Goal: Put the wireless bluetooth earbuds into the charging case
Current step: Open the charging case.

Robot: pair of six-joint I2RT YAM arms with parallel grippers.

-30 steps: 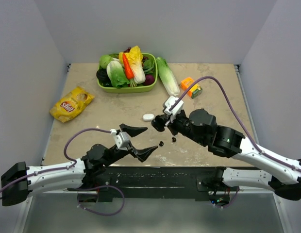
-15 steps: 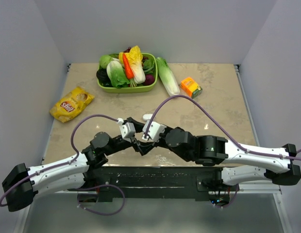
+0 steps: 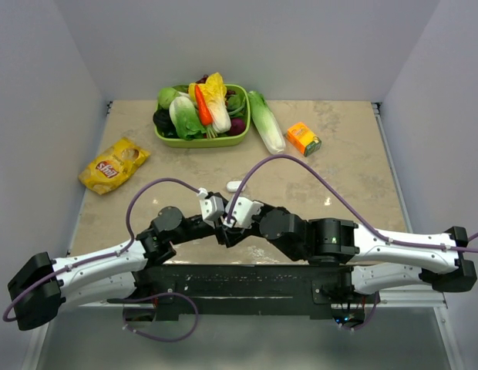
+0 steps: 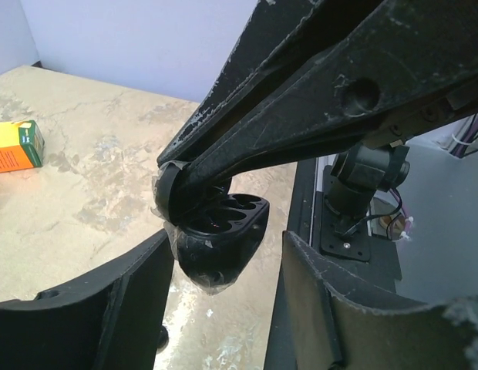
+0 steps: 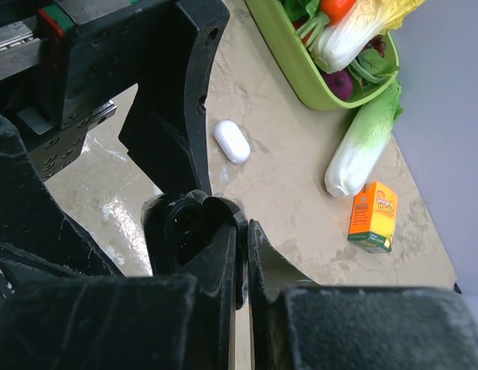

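Observation:
The black charging case [image 4: 220, 239] hangs open, its sockets facing up, well above the table near the front edge. My right gripper [image 5: 243, 231] is shut on the case [image 5: 181, 231], pinching its thin lid edge. My left gripper [image 4: 223, 258] is open and straddles the case body, with a gap still showing at the right finger [image 4: 324, 308]. In the top view both grippers meet at the centre front, left [image 3: 219, 218] and right [image 3: 233, 226]. One small glossy black earbud [image 4: 160, 338] lies on the table under the left finger. The other earbuds are hidden.
A white oval case [image 3: 234, 186] [image 5: 231, 141] lies just beyond the grippers. A green basket [image 3: 240, 137] of vegetables, a loose cabbage [image 3: 266, 121], an orange carton [image 3: 304, 139] and a yellow chips bag [image 3: 113, 164] sit further back. The black base rail [image 3: 247, 279] runs along the front edge.
My right arm came down a little with the case. My left gripper came up to the case and narrowed from wide open to straddling it.

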